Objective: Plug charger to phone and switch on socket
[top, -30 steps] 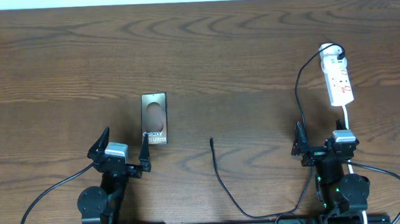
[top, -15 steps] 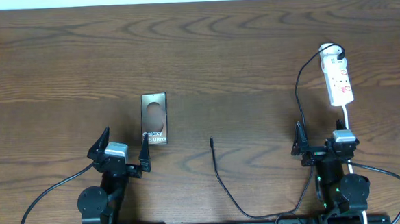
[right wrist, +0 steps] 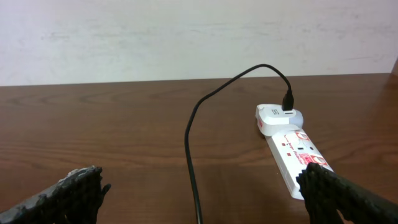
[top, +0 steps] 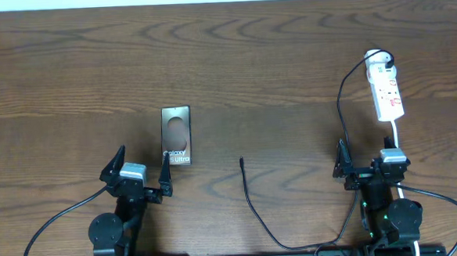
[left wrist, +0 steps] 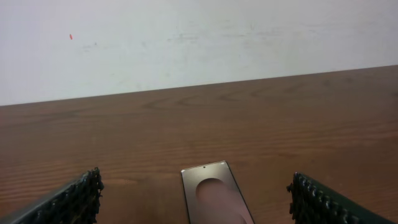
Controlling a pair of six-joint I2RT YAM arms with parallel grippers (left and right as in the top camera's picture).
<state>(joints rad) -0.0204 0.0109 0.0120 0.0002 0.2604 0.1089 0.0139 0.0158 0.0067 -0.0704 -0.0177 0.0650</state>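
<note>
Table: a brown wood-grain table (top: 272, 55) is carrying everything.
Phone: the flat, glossy dark phone (top: 176, 137) is lying just ahead of the left hand (top: 140, 165).
Socket: the long white plastic socket strip (top: 386, 88) is lying ahead of the right hand (top: 369, 158).
Charger: the thin black charger cable (top: 252, 205) is trailing from the strip's far end, its tip lying loose between the hands.
Hands: both are gaping wide, holding nothing.

From the left wrist, the bottom edge cuts off the near end of the phone (left wrist: 214, 194). A finger (right wrist: 339, 193) of the right claw (right wrist: 199, 186) covers the near end of the socket (right wrist: 289, 149). The charger (right wrist: 188, 143) runs off the bottom edge. Overhead, you'll find the switches (top: 386, 93) too small to read.
</note>
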